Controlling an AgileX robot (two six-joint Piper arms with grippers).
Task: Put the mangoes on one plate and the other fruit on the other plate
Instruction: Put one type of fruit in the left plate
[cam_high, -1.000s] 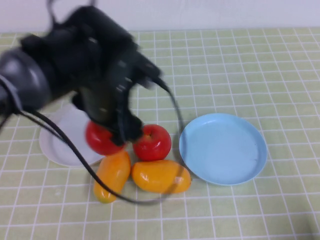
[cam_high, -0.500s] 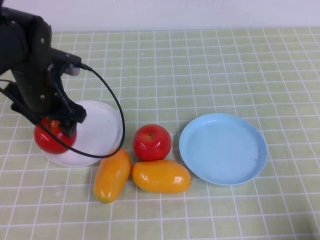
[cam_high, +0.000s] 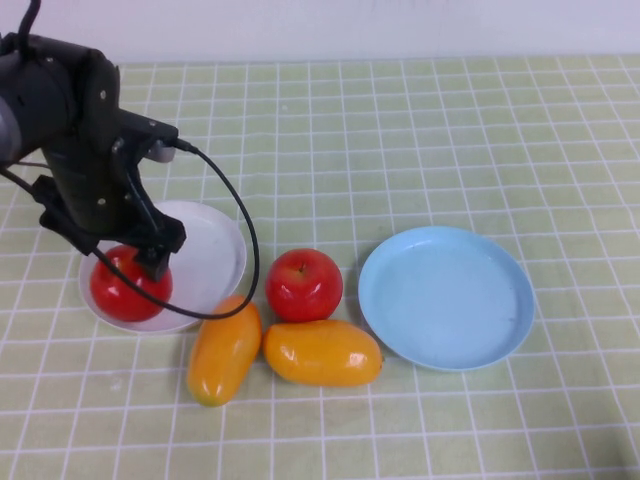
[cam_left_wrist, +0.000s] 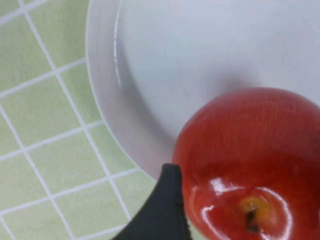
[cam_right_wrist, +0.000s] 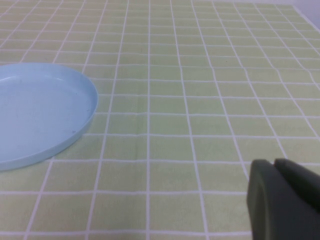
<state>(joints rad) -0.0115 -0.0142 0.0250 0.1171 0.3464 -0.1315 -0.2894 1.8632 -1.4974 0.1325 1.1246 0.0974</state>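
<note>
My left gripper (cam_high: 133, 262) hangs over the near left part of the white plate (cam_high: 212, 250), shut on a red apple (cam_high: 128, 288) that rests in or just above the plate. In the left wrist view the apple (cam_left_wrist: 250, 150) fills the corner above the plate (cam_left_wrist: 200, 50), with one black finger (cam_left_wrist: 161, 212) against its side. A second red apple (cam_high: 303, 284) sits on the table between the plates. Two orange-yellow mangoes (cam_high: 224, 350) (cam_high: 321, 352) lie in front of it. The light blue plate (cam_high: 445, 297) holds nothing. My right gripper (cam_right_wrist: 274, 167) is shut, low over the table beside the blue plate (cam_right_wrist: 40, 110).
A green checked cloth (cam_high: 420, 140) covers the table. The left arm's black cable (cam_high: 245, 250) loops over the white plate toward the nearer mango. The right arm is out of the high view.
The left arm carried the red apple leftward from above the fruit cluster to the white plate, then shifted slightly right and lower over it. The other fruit and plates stayed put.
</note>
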